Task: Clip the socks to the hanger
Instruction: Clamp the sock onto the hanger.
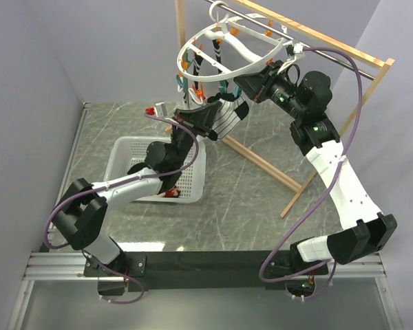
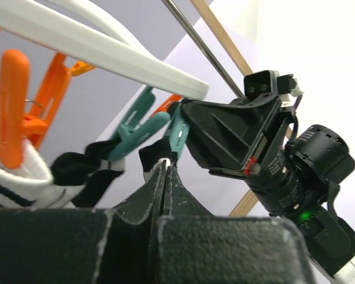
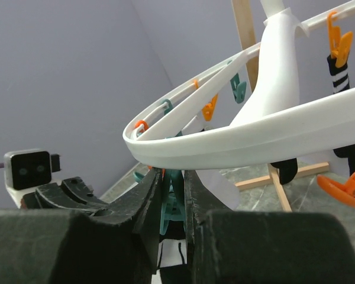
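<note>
The white ring hanger point(image 1: 244, 65) hangs from the metal rod, with orange and teal clips around it. My left gripper point(image 1: 210, 117) is raised under the ring, shut on the top edge of a white sock with black stripes point(image 1: 227, 122). In the left wrist view its jaws point(image 2: 164, 167) pinch the sock's edge point(image 2: 154, 151) just below a teal clip point(image 2: 178, 135). My right gripper point(image 1: 243, 86) is shut on that teal clip point(image 3: 178, 198) under the hanger's rim point(image 3: 236, 142), with the striped sock point(image 3: 173, 257) below it.
Other socks point(image 1: 193, 72) hang clipped on the ring's far side; one white-and-black sock point(image 2: 12, 177) hangs from an orange clip point(image 2: 15, 112). A white perforated basket point(image 1: 127, 146) sits on the table under the left arm. The wooden frame point(image 1: 261, 161) and its rod point(image 1: 310, 31) stand behind.
</note>
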`<state>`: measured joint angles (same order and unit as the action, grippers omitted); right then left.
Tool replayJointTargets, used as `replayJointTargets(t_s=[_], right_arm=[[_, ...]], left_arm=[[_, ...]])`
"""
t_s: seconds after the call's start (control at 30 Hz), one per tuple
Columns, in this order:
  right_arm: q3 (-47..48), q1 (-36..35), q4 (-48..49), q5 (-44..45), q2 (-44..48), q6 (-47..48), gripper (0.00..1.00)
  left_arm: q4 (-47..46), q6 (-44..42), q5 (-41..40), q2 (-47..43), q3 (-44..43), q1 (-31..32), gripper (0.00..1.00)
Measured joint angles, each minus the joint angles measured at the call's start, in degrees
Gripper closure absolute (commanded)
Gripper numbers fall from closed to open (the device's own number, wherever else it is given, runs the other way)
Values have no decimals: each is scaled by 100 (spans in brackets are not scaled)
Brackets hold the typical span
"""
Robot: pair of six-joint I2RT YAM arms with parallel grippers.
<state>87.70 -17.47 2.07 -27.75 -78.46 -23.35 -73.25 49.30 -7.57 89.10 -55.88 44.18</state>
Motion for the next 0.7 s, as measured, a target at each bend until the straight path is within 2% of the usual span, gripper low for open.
replayJointTargets(t_s=[0.13,0.57,0.7], right_arm=[[2,2,4,4,17,-46,100],[4,11,4,-24,17,-101,100],[9,11,4,-52,17,-63,100]], left_arm=[[160,-74,39,2,-76,-35,99],[1482,-1388,935,-31,-365,-105,99],[1617,-1572,1134,-116,-350,-219,99]])
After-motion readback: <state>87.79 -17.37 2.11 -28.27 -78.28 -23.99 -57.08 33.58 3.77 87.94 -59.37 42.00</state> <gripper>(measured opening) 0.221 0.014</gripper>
